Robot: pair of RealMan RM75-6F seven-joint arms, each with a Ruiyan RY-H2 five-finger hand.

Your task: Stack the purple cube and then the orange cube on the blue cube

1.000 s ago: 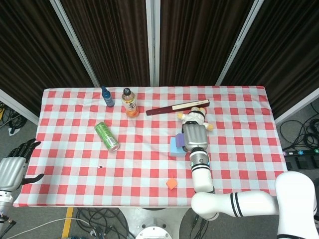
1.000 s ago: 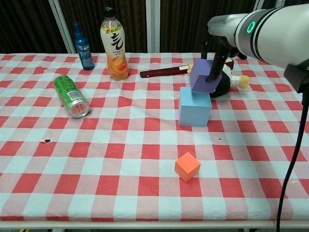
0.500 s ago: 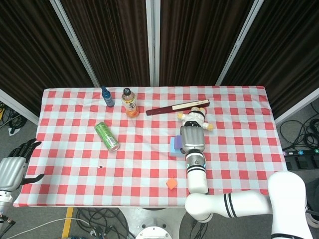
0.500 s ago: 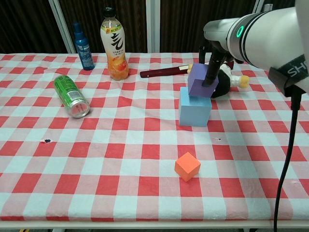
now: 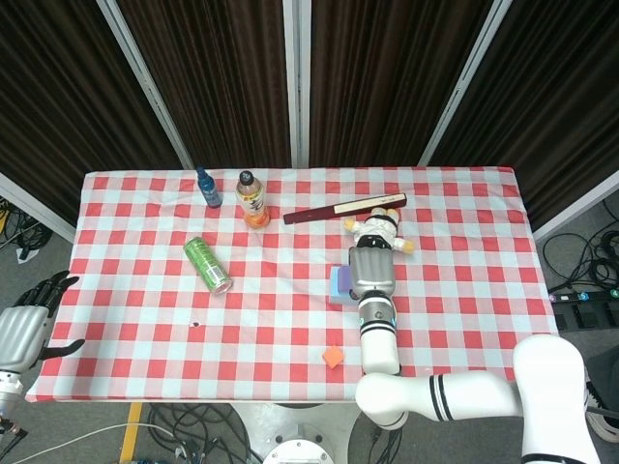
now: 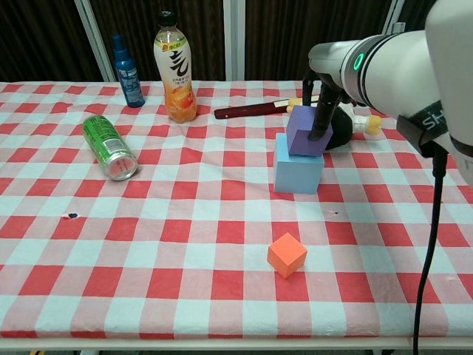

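Looking from left to right, we find the left robot hand hanging off the table's near-left corner in the head view, fingers spread and holding nothing, in the same place as a second ago. On the table we see a blue spray bottle and an orange drink bottle standing at the far side, with a green can lying on its side nearer to us.

Toward the right, the orange cube sits alone near the front edge, untouched. Beyond it stands the blue cube with the purple cube on top. The right arm reaches in from the right, its white forearm bending down so the right robot hand points mostly forward and only slightly downward, dark fingers pressed against the purple cube's right face. We judge it to be gripping the cube, though the far side of the grasp is hidden.

Compared with a second ago, the purple cube has come down: it was tilted and raised over the blue cube's right edge, and now it lies lower and more squarely on the top face. The right arm has also drawn leftward.

Behind the stack lie a dark red folded fan and a small doll.
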